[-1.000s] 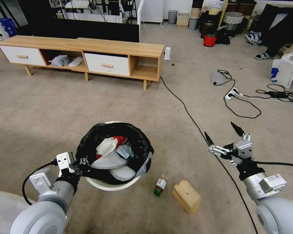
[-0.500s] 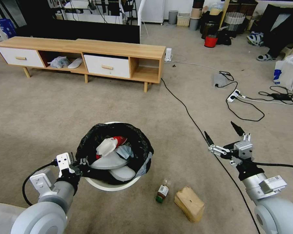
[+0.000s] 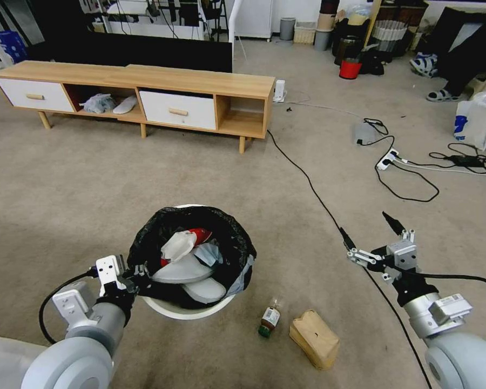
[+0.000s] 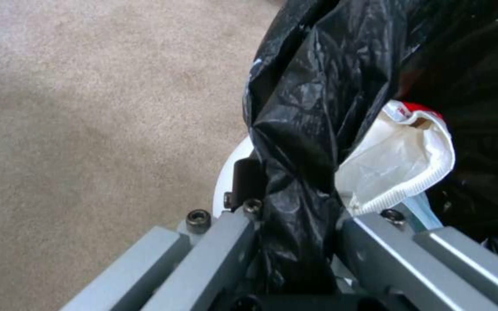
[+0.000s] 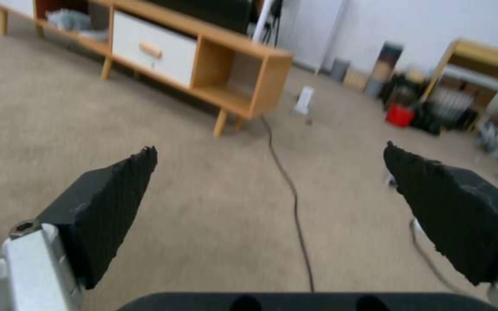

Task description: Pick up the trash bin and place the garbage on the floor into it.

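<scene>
Head view, nearest the robot: a tan box lies on the floor, with a small green-capped bottle just beside it on its left. The left gripper is clamped on the left rim of the trash bin; in the left wrist view its fingers pinch the folded black garbage bag against the white rim. The bin stands on the carpet before the left arm and holds a white crumpled tissue, a red can and pale grey-blue items. To the right, the right gripper hangs above the carpet with its jaws spread wide, holding nothing, over a black cable. Farther off stands a long wooden cabinet with white drawers.
</scene>
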{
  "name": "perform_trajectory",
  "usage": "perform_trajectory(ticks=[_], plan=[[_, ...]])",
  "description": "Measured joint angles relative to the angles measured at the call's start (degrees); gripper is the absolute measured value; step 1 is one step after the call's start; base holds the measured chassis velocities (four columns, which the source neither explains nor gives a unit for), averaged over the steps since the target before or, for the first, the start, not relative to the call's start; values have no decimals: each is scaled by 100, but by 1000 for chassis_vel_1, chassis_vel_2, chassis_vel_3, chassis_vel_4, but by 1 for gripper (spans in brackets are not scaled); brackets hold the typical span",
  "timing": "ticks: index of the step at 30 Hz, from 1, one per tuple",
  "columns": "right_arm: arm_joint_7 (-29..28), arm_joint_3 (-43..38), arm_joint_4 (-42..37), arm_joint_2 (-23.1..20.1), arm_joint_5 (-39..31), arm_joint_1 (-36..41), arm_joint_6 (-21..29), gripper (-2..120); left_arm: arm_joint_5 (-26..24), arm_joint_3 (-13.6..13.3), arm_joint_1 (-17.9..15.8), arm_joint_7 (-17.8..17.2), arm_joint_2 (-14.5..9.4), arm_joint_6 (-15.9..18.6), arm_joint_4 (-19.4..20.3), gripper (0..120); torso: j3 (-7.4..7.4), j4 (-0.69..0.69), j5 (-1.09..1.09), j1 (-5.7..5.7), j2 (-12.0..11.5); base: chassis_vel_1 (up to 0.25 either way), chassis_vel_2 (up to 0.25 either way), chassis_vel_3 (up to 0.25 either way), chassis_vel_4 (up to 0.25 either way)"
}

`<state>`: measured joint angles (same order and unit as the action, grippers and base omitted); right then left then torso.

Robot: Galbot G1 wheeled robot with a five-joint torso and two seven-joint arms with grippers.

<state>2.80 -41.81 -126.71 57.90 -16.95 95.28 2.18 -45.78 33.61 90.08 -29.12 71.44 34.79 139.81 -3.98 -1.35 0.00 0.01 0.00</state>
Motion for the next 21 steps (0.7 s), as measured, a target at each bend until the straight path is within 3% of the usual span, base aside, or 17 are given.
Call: perform_trajectory(ticks=[11, 13, 14, 21], plan=[[-1095, 192, 48, -1191, -1428, 154, 916, 100, 140, -246, -78, -21, -69, -43, -164, 0, 0, 1, 0, 0, 0, 0, 0, 0, 0], [-1542, 303, 60, -1611, -2066, 37, 1292, 100, 164, -306, -123, -67, -77, -51, -224, 0, 0, 0, 0, 0, 0, 0, 0, 0, 0], [-1542, 303, 60, -1611, -2066, 37, 1292, 100, 164, -306, -123, -67, -77, -51, -224, 0, 0, 0, 0, 0, 0, 0, 0, 0, 0], [-2536, 866, 166, -2311, -3820, -573, 2091, 100, 230, -323, -173, -83, 41, -73, -352, 0, 0, 0, 1, 0, 0, 0, 0, 0, 0]])
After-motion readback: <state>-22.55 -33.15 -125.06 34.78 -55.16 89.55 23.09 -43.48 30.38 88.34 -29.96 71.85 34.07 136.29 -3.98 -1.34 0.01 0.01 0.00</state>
